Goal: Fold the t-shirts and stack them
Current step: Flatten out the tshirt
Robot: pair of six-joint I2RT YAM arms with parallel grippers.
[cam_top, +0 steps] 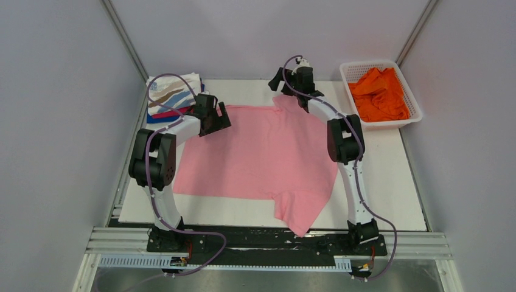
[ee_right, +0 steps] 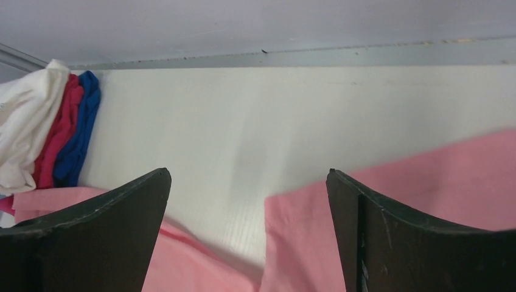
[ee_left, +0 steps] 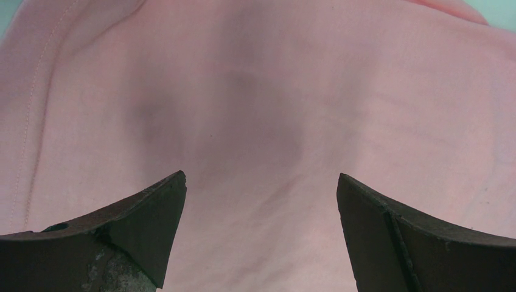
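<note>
on tabletop [cam_top: 389, 182], pink t-shirt [cam_top: 261, 152] lies spread; left gripper [ee_left: 260, 177] over it, fingers spread; right gripper [ee_right: 248, 173] at far edge, fingers spread; folded stack [cam_top: 173, 94] far-left corner; orange t-shirt [cam_top: 380, 94] in basket [cam_top: 365, 66].

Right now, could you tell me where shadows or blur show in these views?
Left wrist: a soft grey shadow falls on the light pink cloth t-shirt ahead of the left hand. Right wrist: soft grey shadows on the white tabletop, motion blur at the right. Top external: even light, no glare.
</note>
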